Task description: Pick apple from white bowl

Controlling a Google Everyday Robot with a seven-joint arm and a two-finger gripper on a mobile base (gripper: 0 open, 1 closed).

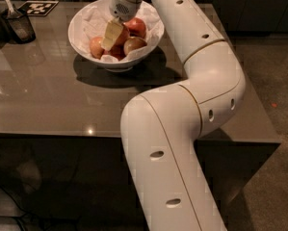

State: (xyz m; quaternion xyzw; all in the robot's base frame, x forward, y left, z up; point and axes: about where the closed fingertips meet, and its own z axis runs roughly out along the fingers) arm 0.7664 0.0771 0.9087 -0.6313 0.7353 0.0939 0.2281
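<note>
The white bowl (81,37), lined with crumpled white paper, stands at the back of the grey table (61,100). Several red-and-yellow apples lie in it: one at the back right (138,27), one at the front right (134,44), one at the left (96,46). My gripper (112,35) reaches down from above into the middle of the bowl, among the apples and touching or just over them. My white arm (191,81) stretches from the lower foreground up over the table and hides the bowl's back right rim.
A small dark container with a utensil (19,25) stands at the table's far left. A black-and-white marker tag (37,7) lies behind it. The table's front edge (61,134) runs across the middle; floor lies to the right (273,81).
</note>
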